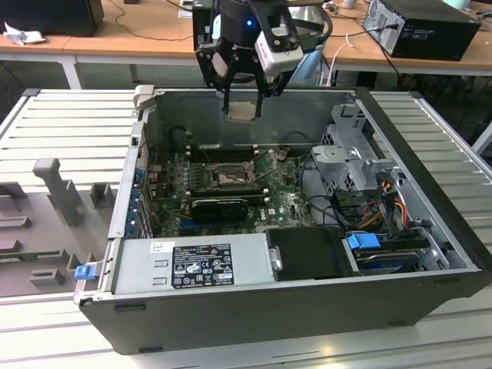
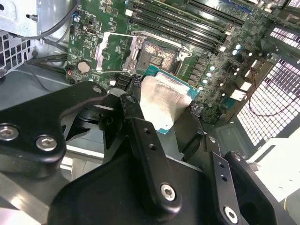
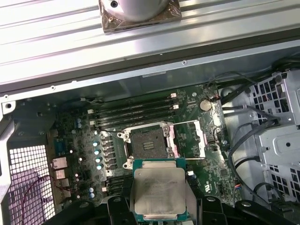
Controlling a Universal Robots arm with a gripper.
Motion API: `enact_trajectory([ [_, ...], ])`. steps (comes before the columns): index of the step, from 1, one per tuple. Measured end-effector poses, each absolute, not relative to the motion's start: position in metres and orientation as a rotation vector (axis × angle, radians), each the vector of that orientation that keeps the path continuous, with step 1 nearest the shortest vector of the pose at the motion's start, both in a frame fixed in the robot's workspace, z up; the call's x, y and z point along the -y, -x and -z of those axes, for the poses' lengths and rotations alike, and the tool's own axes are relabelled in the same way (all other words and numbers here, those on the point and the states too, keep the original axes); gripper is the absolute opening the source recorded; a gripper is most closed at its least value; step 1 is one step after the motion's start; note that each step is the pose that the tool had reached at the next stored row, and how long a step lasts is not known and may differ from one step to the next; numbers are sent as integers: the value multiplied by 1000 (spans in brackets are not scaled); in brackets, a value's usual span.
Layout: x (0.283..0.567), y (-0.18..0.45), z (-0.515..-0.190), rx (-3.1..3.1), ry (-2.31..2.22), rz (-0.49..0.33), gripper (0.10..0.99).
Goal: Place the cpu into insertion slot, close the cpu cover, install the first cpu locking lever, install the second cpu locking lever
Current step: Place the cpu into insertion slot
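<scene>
While my gripper (image 1: 244, 108) is clamped on the cpu (image 3: 159, 190), held flat above the open PC case (image 1: 269, 315), the insertion slot (image 3: 149, 143) lies well below it, bare, cpu cover (image 3: 172, 140) swung open beside the slot.

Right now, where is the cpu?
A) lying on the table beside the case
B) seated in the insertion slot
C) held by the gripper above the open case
C: the gripper grips the cpu in the air over the motherboard, and the insertion slot lies bare.
</scene>
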State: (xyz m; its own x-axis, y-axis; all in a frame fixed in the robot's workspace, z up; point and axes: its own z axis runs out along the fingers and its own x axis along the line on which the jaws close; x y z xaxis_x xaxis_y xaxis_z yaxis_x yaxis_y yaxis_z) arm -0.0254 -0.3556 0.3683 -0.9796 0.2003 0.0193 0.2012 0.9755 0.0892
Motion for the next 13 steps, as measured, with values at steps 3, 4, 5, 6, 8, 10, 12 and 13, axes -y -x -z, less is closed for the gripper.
enact_trajectory([
  [3, 356, 25, -368, 3111, 326, 142, 525],
  [4, 356, 25, -368, 3111, 329, 142, 525],
  [5, 356, 25, -368, 3111, 333, 142, 525],
  [6, 356, 25, -368, 3111, 337, 142, 525],
  [8, 356, 25, -368, 3110, 342, 142, 525],
  [10, 356, 25, -368, 3110, 348, 142, 525],
  [12, 356, 25, -368, 3109, 355, 142, 525],
  [13, 356, 25, -368, 3109, 357, 142, 525],
])
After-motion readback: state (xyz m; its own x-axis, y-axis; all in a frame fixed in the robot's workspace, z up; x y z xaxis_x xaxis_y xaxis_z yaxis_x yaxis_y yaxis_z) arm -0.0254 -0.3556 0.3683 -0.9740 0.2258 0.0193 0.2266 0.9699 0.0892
